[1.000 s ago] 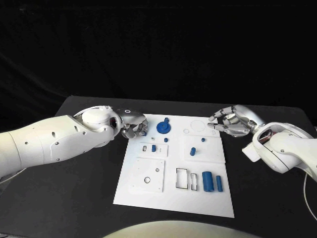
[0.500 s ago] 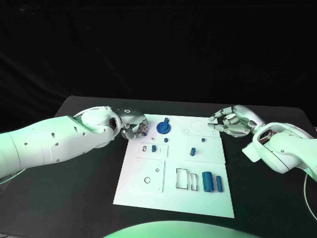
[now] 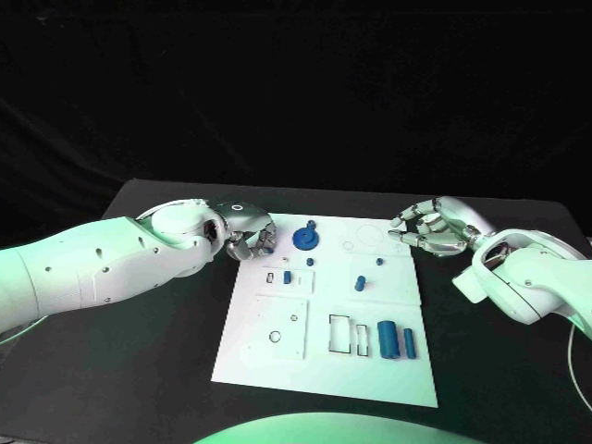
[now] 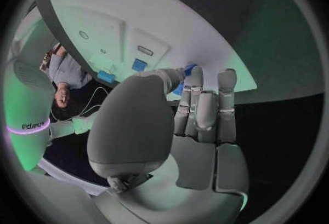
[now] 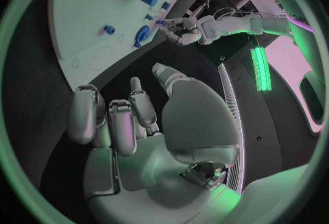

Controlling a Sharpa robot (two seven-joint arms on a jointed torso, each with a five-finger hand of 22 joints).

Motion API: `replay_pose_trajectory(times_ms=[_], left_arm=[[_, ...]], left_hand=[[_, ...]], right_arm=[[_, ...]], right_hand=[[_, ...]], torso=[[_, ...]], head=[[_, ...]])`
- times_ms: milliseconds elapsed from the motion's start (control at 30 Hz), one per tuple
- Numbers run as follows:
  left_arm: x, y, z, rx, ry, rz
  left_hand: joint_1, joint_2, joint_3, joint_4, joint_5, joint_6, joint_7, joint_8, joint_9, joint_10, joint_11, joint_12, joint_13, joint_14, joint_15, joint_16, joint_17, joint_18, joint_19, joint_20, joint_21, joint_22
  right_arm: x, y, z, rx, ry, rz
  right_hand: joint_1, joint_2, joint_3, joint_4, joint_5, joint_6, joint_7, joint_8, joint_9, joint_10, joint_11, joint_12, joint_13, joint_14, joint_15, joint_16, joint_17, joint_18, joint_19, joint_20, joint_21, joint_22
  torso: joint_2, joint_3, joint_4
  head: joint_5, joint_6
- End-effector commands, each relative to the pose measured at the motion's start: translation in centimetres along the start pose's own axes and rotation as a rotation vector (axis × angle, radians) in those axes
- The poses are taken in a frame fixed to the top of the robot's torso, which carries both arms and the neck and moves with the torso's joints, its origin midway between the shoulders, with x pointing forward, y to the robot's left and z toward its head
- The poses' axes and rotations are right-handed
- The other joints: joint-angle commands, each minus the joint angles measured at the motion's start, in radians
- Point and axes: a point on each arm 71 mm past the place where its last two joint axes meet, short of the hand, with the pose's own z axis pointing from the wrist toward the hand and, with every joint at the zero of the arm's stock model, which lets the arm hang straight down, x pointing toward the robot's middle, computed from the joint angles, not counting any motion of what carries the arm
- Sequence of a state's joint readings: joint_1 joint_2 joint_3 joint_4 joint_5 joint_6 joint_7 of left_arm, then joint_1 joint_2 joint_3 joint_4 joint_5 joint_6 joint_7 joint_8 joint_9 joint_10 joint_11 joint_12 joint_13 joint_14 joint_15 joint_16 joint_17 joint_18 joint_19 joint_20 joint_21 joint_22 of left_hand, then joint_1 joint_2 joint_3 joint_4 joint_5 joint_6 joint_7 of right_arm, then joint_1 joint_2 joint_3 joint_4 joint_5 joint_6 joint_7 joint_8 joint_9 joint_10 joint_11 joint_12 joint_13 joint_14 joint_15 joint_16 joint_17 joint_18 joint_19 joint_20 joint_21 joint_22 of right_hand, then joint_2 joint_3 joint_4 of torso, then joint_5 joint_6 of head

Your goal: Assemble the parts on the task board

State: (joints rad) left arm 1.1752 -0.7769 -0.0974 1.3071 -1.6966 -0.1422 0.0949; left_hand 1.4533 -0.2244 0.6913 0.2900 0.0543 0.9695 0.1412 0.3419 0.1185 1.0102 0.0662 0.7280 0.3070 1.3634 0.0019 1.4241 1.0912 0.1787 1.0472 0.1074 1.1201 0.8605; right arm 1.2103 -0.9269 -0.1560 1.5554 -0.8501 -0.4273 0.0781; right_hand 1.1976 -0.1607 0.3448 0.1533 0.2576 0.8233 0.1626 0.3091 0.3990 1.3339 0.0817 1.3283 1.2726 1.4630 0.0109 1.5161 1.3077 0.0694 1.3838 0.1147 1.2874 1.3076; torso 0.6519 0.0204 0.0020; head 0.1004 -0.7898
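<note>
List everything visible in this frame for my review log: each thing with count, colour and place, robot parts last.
Table: one, black, under everything.
Task board: one, white plate, middle of the table, with outlined recesses.
Round part: one, blue, far left area of the board, beside the left hand.
Small parts: four, blue, across the board's middle: this one, a tiny one and two further right.
Long parts: two, blue, side by side near the board's near right, the second narrower.
Left hand: one, silver, at the board's far left edge, fingers curled; whether it holds anything I cannot tell.
Right hand: one, silver, at the board's far right corner, fingers curled, nothing seen in it.
</note>
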Motion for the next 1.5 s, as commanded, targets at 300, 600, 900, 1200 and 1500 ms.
replay_pose_trajectory(times_ms=[300,600,900,1200,1500], left_arm=[[-0.02,-0.05,0.00,0.005,-0.004,0.003],[-0.06,-0.01,-0.02,0.004,-0.011,-0.002],[-0.08,-0.01,-0.02,0.002,-0.016,-0.002],[-0.05,0.02,-0.04,-0.001,-0.019,-0.003],[-0.03,-0.01,-0.03,0.000,-0.017,-0.003]], left_hand=[[-0.040,0.056,0.048,0.001,0.002,-0.008,0.001,-0.018,0.001,0.006,0.002,-0.014,-0.001,0.005,0.003,-0.006,-0.007,-0.018,0.000,0.000,-0.011,-0.011],[-0.067,0.054,0.084,0.000,0.002,-0.016,0.005,-0.029,-0.001,0.004,0.005,-0.018,0.001,0.000,0.006,-0.011,-0.015,-0.016,-0.005,0.002,-0.017,-0.019],[-0.076,0.021,0.099,-0.007,0.001,-0.014,0.005,-0.033,0.000,0.002,0.004,-0.016,0.005,-0.001,0.006,-0.012,-0.015,-0.016,-0.006,0.003,-0.019,-0.020],[-0.094,-0.019,0.104,-0.005,0.002,-0.009,0.004,-0.036,0.001,0.003,0.003,-0.013,0.010,0.001,0.005,-0.011,-0.010,-0.016,-0.003,0.003,-0.018,-0.017],[-0.126,-0.046,0.108,0.000,0.002,-0.004,0.004,-0.040,0.002,0.007,0.004,-0.013,0.013,0.004,0.005,-0.011,-0.006,-0.017,-0.001,0.003,-0.019,-0.018]], right_arm=[[0.13,0.09,0.00,-0.013,0.012,-0.007],[0.14,0.10,0.01,-0.013,0.013,-0.007],[0.14,0.05,0.02,-0.012,0.012,-0.007],[0.16,0.00,0.01,-0.011,0.013,-0.007],[0.16,-0.04,-0.01,-0.009,0.014,-0.007]], right_hand=[[-0.005,-0.001,0.000,0.006,0.004,-0.006,-0.001,0.007,-0.002,-0.002,-0.004,0.000,-0.001,0.068,-0.007,-0.006,0.089,0.009,-0.005,-0.005,-0.005,0.018],[-0.005,-0.001,0.000,0.006,0.004,-0.006,-0.001,0.007,-0.002,-0.002,-0.004,0.000,-0.001,0.068,-0.007,-0.006,0.089,0.009,-0.005,-0.005,-0.005,0.018],[-0.005,-0.001,0.000,0.006,0.004,-0.006,-0.001,0.007,-0.002,-0.002,-0.004,0.000,-0.001,0.068,-0.007,-0.006,0.089,0.009,-0.005,-0.005,-0.005,0.018],[-0.005,-0.001,0.000,0.006,0.004,-0.006,-0.001,0.007,-0.002,-0.002,-0.004,0.000,-0.001,0.068,-0.007,-0.006,0.089,0.009,-0.005,-0.005,-0.005,0.018],[-0.007,-0.001,-0.001,0.009,0.004,-0.007,-0.001,0.008,-0.002,-0.003,-0.004,-0.001,-0.003,0.068,-0.007,-0.006,0.089,0.010,-0.006,-0.005,-0.007,0.017]], torso=[[0.000,0.0008,0.0000],[0.000,0.0007,0.0003],[0.000,0.0001,0.0005],[0.000,0.0003,0.0003],[0.000,0.0004,-0.0005]], head=[[-0.001,0.003],[-0.002,0.003],[-0.002,0.003],[-0.001,0.002],[-0.001,0.002]])
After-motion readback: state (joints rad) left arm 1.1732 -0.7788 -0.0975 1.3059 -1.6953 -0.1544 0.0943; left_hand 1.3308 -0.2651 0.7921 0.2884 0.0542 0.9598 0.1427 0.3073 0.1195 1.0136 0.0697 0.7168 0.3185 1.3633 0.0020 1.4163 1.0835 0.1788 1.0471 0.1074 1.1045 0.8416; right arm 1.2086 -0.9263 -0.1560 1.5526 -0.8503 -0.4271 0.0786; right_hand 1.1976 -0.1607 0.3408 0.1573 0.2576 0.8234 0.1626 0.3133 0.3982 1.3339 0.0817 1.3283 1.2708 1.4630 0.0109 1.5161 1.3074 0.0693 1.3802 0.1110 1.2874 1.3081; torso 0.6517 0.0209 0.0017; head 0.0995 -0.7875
